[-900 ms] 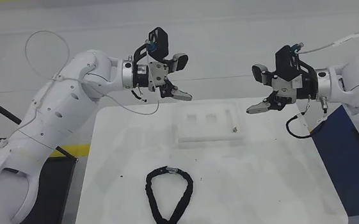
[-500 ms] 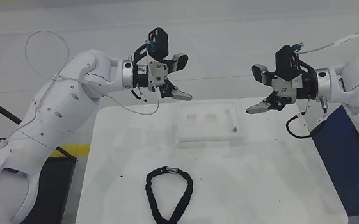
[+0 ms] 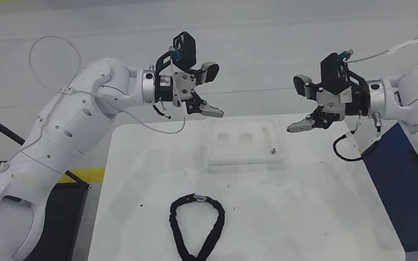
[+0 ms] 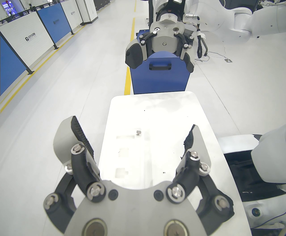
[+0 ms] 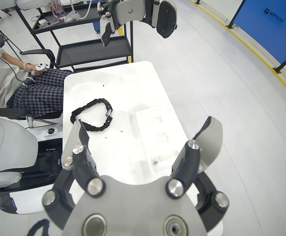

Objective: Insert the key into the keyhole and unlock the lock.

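Small metal key [image 3: 272, 150] lies at the right end of one white foam tray [image 3: 223, 161], centre frame. One black fabric-sleeved chain lock [image 3: 197, 227] loops at lower centre. Left gripper [image 3: 211, 91], upper left, and right gripper [image 3: 299, 106], upper right, hover level, both spread wide and empty. Nothing has shifted since the earlier frames.

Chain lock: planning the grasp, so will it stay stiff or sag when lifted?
Probably sags: the chain lock lies in a loose, uneven loop. Its fabric sleeve likely resists slipping. The metal cylinder end may hang heavier.
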`<state>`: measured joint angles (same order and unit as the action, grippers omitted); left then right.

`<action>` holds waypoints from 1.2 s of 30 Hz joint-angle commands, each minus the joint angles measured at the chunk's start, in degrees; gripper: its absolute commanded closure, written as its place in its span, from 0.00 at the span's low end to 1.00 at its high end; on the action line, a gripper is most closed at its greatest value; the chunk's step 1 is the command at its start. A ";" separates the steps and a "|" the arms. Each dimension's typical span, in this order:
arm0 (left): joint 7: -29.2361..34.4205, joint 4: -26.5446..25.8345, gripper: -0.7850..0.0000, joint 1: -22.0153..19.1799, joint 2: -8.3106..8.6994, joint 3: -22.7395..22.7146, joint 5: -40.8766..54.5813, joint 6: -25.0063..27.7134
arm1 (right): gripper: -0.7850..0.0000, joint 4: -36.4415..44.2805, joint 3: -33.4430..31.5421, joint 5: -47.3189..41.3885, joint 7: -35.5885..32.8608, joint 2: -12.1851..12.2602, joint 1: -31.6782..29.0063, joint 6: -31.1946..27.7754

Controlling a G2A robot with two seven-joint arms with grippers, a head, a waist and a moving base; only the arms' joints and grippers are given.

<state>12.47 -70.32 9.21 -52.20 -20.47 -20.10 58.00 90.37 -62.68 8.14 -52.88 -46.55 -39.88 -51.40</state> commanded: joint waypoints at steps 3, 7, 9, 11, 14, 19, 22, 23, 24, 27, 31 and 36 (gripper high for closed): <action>0.00 0.00 0.00 0.00 0.00 0.00 0.00 0.00 | 0.00 0.25 0.05 -0.03 0.64 -0.02 -0.36 0.33; 0.00 0.00 0.00 0.00 0.00 0.00 0.00 0.00 | 0.00 0.16 0.71 2.56 0.48 0.04 -1.56 3.65; 0.00 0.00 0.00 0.00 0.00 0.00 0.00 0.00 | 0.00 -0.64 1.38 3.45 0.17 -0.01 -1.94 5.01; 0.00 0.00 0.00 0.00 0.00 0.00 0.00 0.00 | 0.00 -1.37 2.36 4.97 -0.33 -0.13 -2.26 6.51; 0.00 0.00 0.00 0.00 0.00 0.00 0.00 0.00 | 0.00 -2.77 4.34 7.09 -0.87 -0.49 -2.57 9.16; 0.00 0.00 0.00 0.00 0.00 0.00 0.00 0.00 | 0.00 -6.26 8.03 8.72 -0.96 -1.56 -2.24 15.14; 0.00 0.00 0.00 0.00 0.00 0.00 0.00 0.00 | 0.00 -8.80 10.15 9.31 -0.11 -2.37 -1.91 18.57; 0.00 0.00 0.00 0.00 0.00 0.00 0.00 0.00 | 0.00 -9.55 10.82 9.57 0.44 -2.68 -1.75 19.73; 0.00 0.00 0.00 0.00 0.00 0.00 0.00 0.00 | 0.00 -10.39 11.54 9.60 1.00 -3.02 -1.63 20.95; 0.00 0.00 0.00 0.00 0.00 0.00 0.00 0.00 | 0.00 -13.19 13.58 9.88 2.49 -4.09 -0.90 24.21; 0.00 0.00 0.00 0.00 0.00 0.00 0.00 0.00 | 0.00 -16.10 16.13 9.86 3.41 -5.56 0.36 27.66; 0.00 0.00 0.00 0.00 0.00 0.00 0.00 0.00 | 0.00 -19.29 20.21 10.03 -0.62 -7.62 2.53 32.79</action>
<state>12.47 -70.32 9.21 -52.20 -20.47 -20.10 58.00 71.67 -43.30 18.26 -52.44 -53.75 -37.90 -19.63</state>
